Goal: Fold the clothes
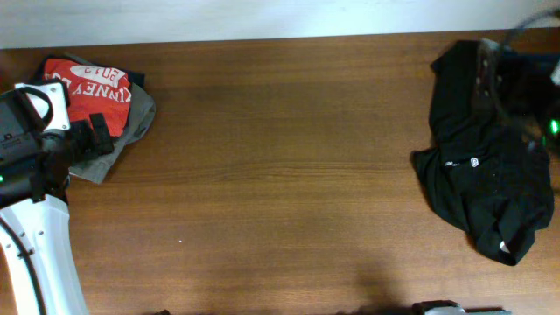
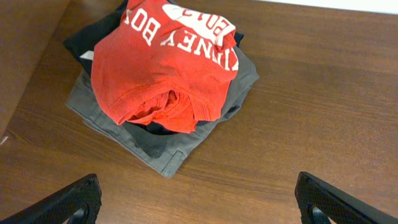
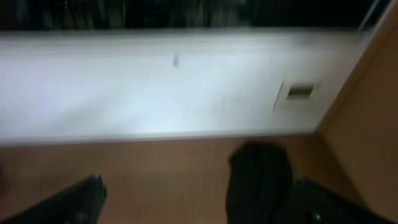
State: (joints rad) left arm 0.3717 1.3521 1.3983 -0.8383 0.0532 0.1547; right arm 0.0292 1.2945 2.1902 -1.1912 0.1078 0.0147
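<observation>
The red-orange T-shirt with white lettering lies folded on top of a pile at the far left; it also shows in the left wrist view. My left gripper is open and empty, just short of the pile over bare table; overhead it sits at the pile's near edge. The larger black garment with a small white logo lies crumpled at the far right. My right arm is blurred above it. The right gripper is open and empty, with the black garment ahead of it.
Under the red shirt lie a grey garment and a black one. The wooden table stretches between the two sides. A white wall runs along the table's far edge.
</observation>
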